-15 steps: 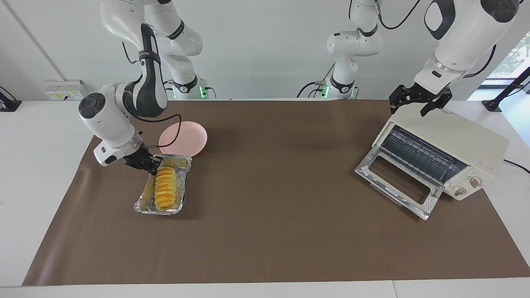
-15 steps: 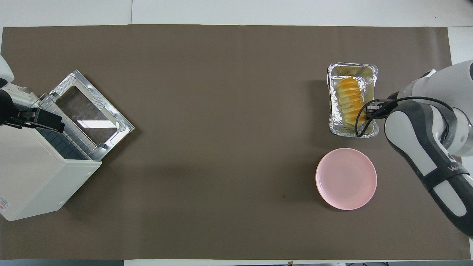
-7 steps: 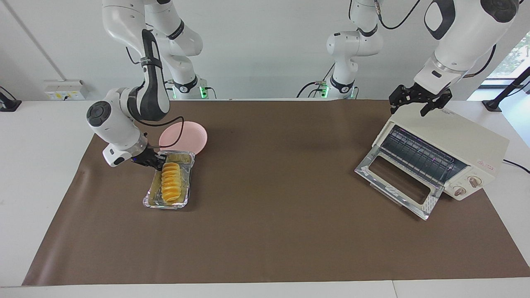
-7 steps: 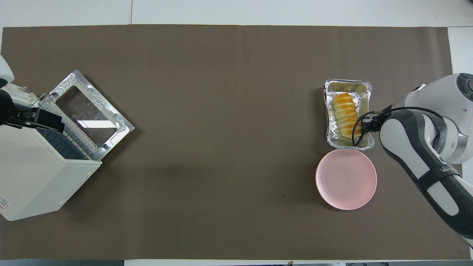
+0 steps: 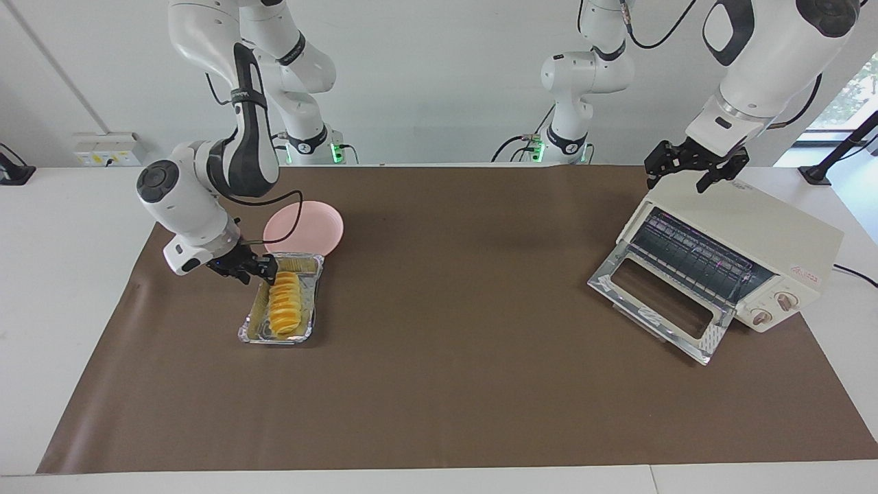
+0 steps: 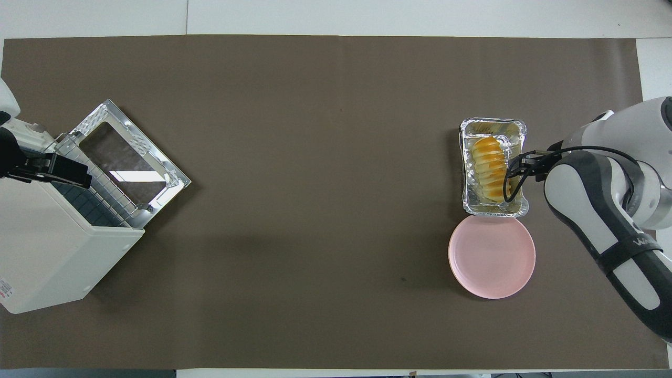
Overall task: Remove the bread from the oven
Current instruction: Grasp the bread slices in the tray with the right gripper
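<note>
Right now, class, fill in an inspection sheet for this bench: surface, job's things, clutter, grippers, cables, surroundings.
Surface: brown mat over a white table.
Job's things: bread in the foil tray, out of the oven; oven door down.
Clutter: pink plate, touching the tray's nearer end.
Grippers: right gripper at the tray's rim; left gripper open, waiting over the oven's top.
Cables: black cable looping from the right wrist.
Surroundings: white wall, socket box.

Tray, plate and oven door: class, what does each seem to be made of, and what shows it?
Tray: thin aluminium foil, shiny and crinkled. Plate: probably plastic, smooth matte pink. Oven door: bright metal frame around a see-through pane, likely glass.
</note>
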You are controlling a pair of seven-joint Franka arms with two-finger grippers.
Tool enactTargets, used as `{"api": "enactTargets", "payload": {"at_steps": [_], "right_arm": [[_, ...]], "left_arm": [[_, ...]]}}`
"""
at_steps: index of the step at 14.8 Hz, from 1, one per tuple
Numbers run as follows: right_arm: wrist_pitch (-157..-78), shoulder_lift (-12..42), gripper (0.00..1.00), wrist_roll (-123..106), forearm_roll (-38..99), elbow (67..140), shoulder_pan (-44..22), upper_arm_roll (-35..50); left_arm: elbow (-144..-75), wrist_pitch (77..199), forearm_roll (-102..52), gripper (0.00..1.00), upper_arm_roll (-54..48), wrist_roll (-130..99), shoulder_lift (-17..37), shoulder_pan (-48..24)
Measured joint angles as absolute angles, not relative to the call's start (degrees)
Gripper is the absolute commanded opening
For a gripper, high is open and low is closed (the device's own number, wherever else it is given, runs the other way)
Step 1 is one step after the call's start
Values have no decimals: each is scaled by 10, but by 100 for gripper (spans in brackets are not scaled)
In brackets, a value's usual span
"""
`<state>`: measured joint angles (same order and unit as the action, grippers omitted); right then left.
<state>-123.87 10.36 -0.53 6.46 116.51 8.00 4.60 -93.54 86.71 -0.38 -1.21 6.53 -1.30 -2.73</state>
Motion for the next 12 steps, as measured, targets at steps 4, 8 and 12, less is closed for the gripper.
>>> {"api": "enactTargets", "payload": {"at_steps": [4, 8, 12], "right_arm": [[-1249, 104, 100, -4, 65, 1159, 56, 47], [-1285, 126, 100, -1, 65, 1160, 39, 48], [-1309, 151, 84, -2, 63, 1160, 25, 48]], "left_arm": [[-935, 867, -4, 100, -12, 65, -13, -27], [-935, 867, -4, 100, -12, 65, -13, -27], [-935, 867, -4, 100, -12, 65, -13, -27]]}}
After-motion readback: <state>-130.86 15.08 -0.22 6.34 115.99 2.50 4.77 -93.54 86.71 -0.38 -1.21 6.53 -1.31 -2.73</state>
